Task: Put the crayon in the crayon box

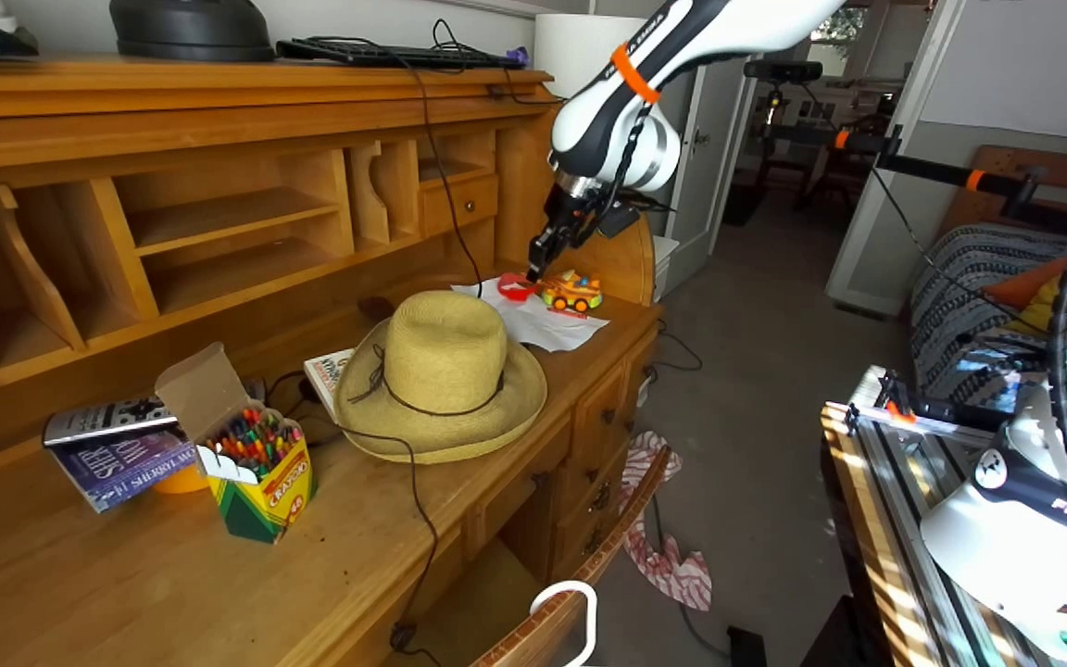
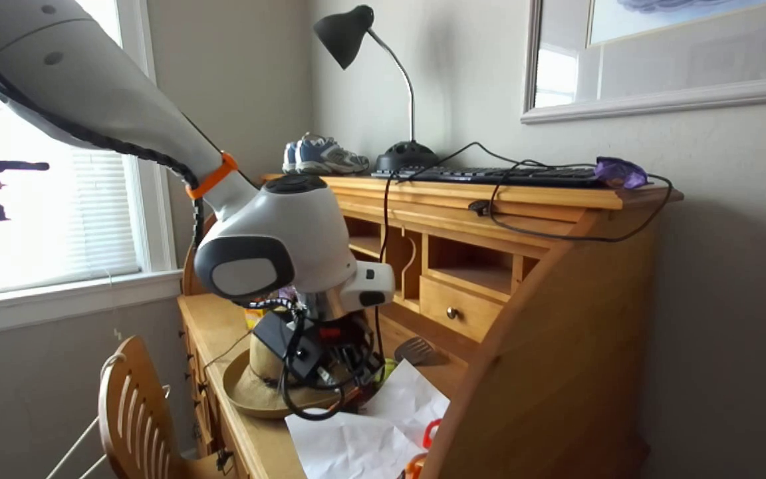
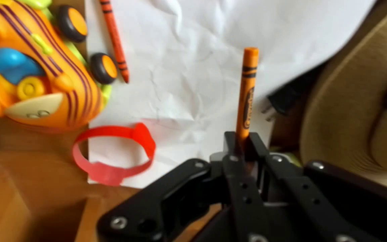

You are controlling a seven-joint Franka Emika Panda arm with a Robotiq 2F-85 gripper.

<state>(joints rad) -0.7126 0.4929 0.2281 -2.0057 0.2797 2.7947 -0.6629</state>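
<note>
At the left of an exterior view stands the crayon box (image 1: 265, 505), its lid flap (image 1: 205, 396) up and its crayons (image 1: 260, 440) so crowded that one more could jam against their tips or glance off the raised cardboard. To its right, the straw hat (image 1: 445, 357) lies between the box and the fingers (image 3: 258, 147); a carry kept too low would probably catch the crown and shove it. Farther right, those fingers are clamped on the orange crayon (image 3: 247, 89), much of which juts past them, flat end outward, so a knock could swivel or free it; whether it clears the paper sheet (image 1: 543, 329) below, I cannot tell. Again from the left: the box is stiff printed card with sharp edges, the hat woven and round-crowned with a dark cord, the red band (image 3: 108, 173) a smooth loop, the sheet thin and creased, the orange crayon a slim, paper-sleeved cylinder, and the toy car (image 1: 572, 293) rounded, apparently hard plastic.
</note>
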